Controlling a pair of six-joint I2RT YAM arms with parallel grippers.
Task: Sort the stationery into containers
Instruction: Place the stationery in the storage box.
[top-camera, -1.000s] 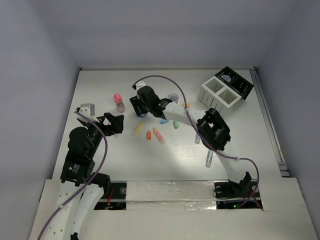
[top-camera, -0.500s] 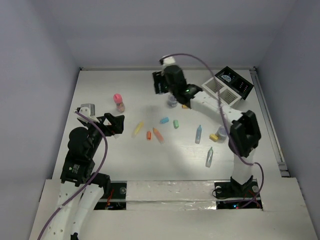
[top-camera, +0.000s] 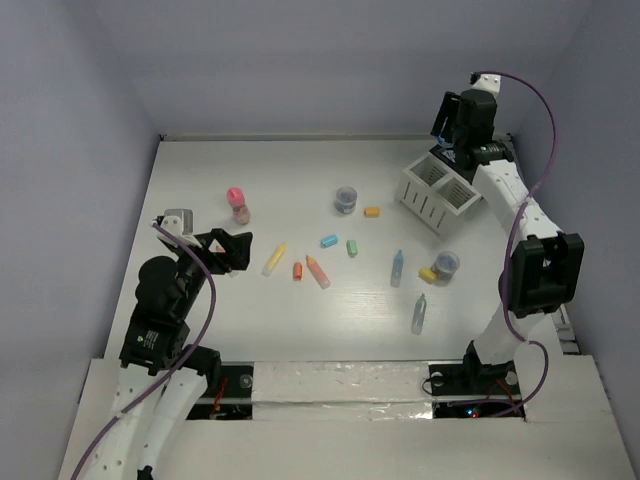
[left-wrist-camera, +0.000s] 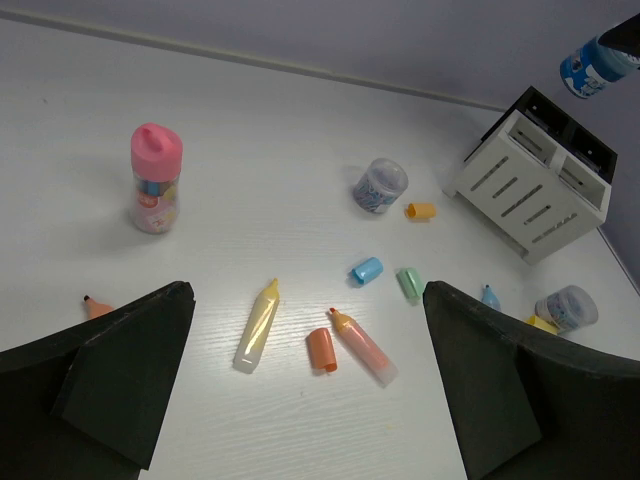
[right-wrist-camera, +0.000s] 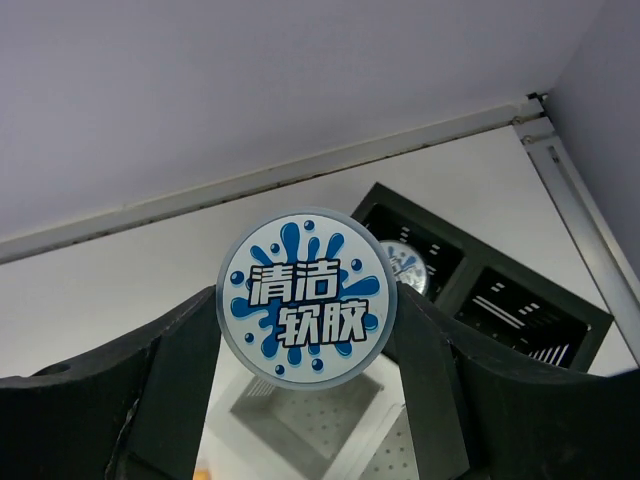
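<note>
White table (top-camera: 300, 330): at 2 o'clock the right gripper (top-camera: 452, 145) clamps a pot (right-wrist-camera: 308, 297) above the box (top-camera: 437, 190), while at 8 o'clock the left gripper (left-wrist-camera: 310, 400) gapes wide, empty.

Blue-splash white pot (right-wrist-camera: 308, 297), white slatted box (left-wrist-camera: 528, 205), pink-capped bottle (left-wrist-camera: 155, 180)
</note>
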